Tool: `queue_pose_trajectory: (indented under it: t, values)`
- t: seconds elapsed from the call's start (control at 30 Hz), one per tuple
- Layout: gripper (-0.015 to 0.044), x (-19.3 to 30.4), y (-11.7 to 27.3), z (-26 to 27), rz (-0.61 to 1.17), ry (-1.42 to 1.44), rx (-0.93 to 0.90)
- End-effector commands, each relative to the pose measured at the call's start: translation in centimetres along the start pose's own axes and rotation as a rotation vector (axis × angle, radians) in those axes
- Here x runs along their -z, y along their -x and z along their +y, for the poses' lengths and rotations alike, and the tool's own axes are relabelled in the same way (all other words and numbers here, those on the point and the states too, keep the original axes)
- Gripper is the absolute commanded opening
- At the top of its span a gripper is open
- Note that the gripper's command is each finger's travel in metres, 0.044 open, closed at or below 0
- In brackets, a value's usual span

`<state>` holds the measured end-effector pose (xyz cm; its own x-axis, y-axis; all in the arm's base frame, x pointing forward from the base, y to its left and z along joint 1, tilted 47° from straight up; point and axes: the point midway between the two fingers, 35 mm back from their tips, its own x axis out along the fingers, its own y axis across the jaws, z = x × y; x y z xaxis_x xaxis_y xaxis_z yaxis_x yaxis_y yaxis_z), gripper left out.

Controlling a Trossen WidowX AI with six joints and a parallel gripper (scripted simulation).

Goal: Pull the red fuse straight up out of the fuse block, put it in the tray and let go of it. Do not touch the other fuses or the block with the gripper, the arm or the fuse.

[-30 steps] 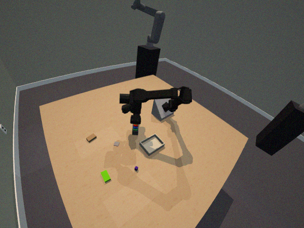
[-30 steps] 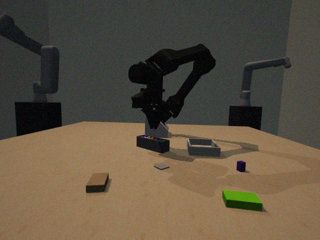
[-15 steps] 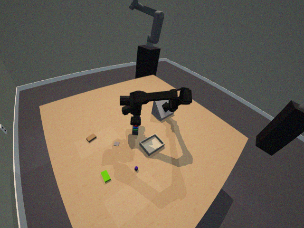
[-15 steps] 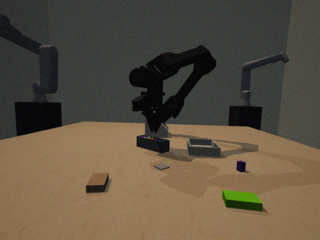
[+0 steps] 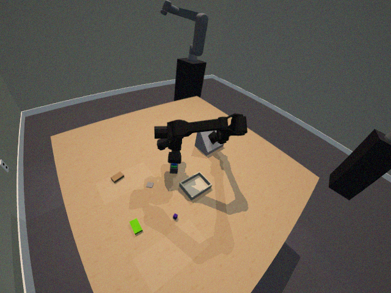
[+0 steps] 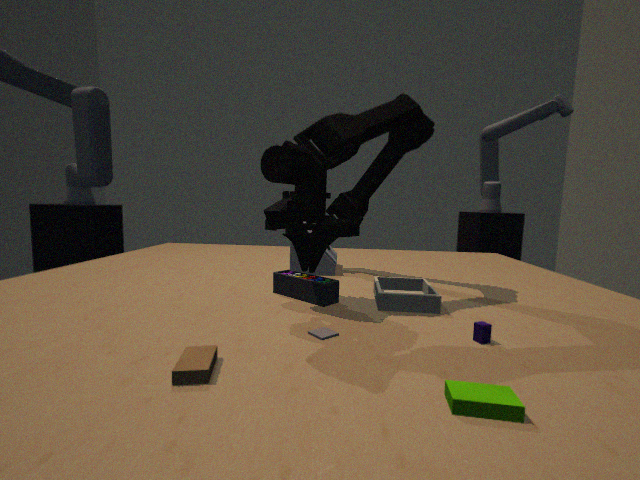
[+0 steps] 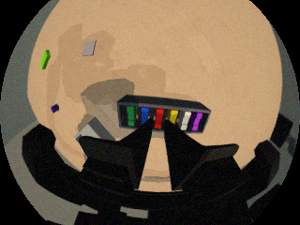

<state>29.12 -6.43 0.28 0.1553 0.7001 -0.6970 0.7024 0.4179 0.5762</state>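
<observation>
The dark fuse block [image 5: 173, 171] [image 6: 305, 290] [image 7: 164, 101] stands on the table, holding a row of green, blue, red, yellow, white and purple fuses. The red fuse [image 6: 311, 277] [image 7: 159, 114] sits in its slot near the middle, between blue and yellow; the arm hides it in the top view. My gripper [image 6: 308, 270] [image 7: 158, 122] points down just above the block. Its fingers are narrowly open and empty, and in the wrist view their tips lie on either side of the red fuse. The grey tray [image 5: 185, 191] [image 6: 408, 303] [image 7: 100, 127] stands beside the block, empty.
A flat grey plate [image 5: 149, 185] [image 6: 323, 333] [image 7: 89, 48], a brown block [image 5: 117, 176] [image 6: 195, 364], a bright green block [image 5: 135, 226] [image 6: 483, 396] [image 7: 45, 59] and a small purple block [image 5: 175, 216] [image 6: 481, 332] [image 7: 55, 108] lie on the table. A grey wedge [image 5: 201, 146] stands behind.
</observation>
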Motion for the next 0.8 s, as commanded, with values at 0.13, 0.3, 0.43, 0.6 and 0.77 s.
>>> queue_pose_trajectory:
  t: [0.13,0.3,0.43,0.6,0.77]
  values:
    - [0.0071,0.19,-0.64,-0.10,0.009,-0.010,-0.001]
    - [0.0071,0.19,-0.64,-0.10,0.009,-0.010,-0.001]
    - [0.0071,0.19,-0.66,-0.10,0.009,-0.010,-0.001]
    - [0.0071,0.19,-0.96,-0.09,0.009,-0.010,-0.001]
    - [0.0071,0.20,-1.42,-0.09,0.009,-0.010,-0.002]
